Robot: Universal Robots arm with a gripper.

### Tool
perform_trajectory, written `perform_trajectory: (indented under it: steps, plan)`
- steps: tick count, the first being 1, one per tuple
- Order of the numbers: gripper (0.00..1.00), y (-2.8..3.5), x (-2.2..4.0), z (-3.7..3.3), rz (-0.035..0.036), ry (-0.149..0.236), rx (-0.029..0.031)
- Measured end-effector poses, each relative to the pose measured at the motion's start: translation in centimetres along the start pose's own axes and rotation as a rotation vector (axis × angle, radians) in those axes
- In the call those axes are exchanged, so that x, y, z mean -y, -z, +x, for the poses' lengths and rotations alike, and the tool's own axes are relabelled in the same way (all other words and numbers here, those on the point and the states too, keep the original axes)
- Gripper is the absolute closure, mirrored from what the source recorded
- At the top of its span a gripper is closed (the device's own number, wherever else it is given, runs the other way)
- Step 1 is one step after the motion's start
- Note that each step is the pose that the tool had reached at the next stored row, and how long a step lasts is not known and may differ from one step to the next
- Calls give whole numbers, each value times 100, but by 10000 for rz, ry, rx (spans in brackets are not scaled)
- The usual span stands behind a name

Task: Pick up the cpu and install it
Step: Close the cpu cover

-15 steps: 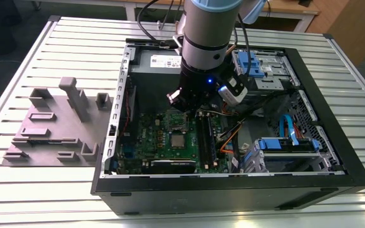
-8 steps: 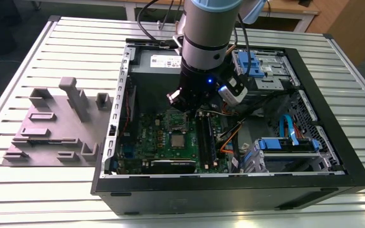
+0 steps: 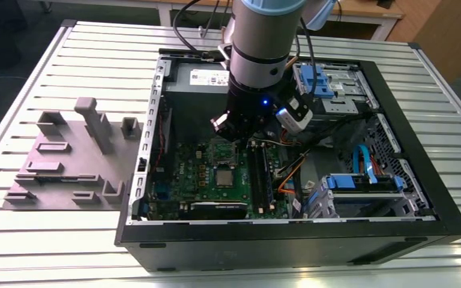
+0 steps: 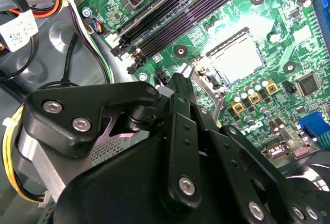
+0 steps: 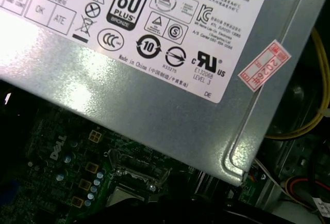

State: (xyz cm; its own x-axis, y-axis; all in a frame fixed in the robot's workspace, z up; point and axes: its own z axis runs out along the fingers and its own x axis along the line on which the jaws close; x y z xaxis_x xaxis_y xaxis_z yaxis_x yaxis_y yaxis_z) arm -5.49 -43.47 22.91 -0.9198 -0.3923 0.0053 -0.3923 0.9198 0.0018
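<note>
Reading this as late install, not pickup: the cpu already lies flat in its socket mid-motherboard, silver top up, and in the second wrist view nothing sits on it.

The gripper hangs low inside the case, just beside the socket on the power supply side. Its fingers look pressed together with nothing between them, so it isn't carrying the chip. A shiny part of the socket frame stands right at the tips. Can't tell if the clamp is down.

My call: seating is done and the work is now around the frame. Any move here needs small, slow, straight travel, because a sideways nudge could skew the chip.

Room is tight:
- memory slots run alongside the socket
- the power supply is close by the wrist
- orange cables lie toward the exterior view's right
- case walls stand all round

Straight up is the free way out. The grey fixture block sits well apart, near the table edge on the exterior view's left.
</note>
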Motion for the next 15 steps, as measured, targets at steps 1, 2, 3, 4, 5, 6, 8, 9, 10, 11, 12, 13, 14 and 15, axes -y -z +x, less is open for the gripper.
perform_trajectory:
  steps: [1,2,3,4,5,6,8,9,10,11,12,13,14,15]
  plan:
    - [90,0,0,0,0,9,0]
    - [90,0,1,1,1,30,0]
    - [90,0,3,2,1,52,-1]
    - [90,0,4,2,0,69,-1]
    - [90,0,5,2,0,86,0]
    - [90,0,5,2,0,102,0]
    - [90,0,6,3,1,106,-1]
    - [90,0,6,2,1,108,-1]
    - [90,0,6,2,1,109,-1]
    - [90,0,7,1,0,113,-1]
    - [90,0,10,-5,-4,127,-11]
    - [90,0,13,-12,-12,150,-27]
    - [90,0,15,-19,-18,178,-42]
    - [90,0,17,-22,-20,199,-49]
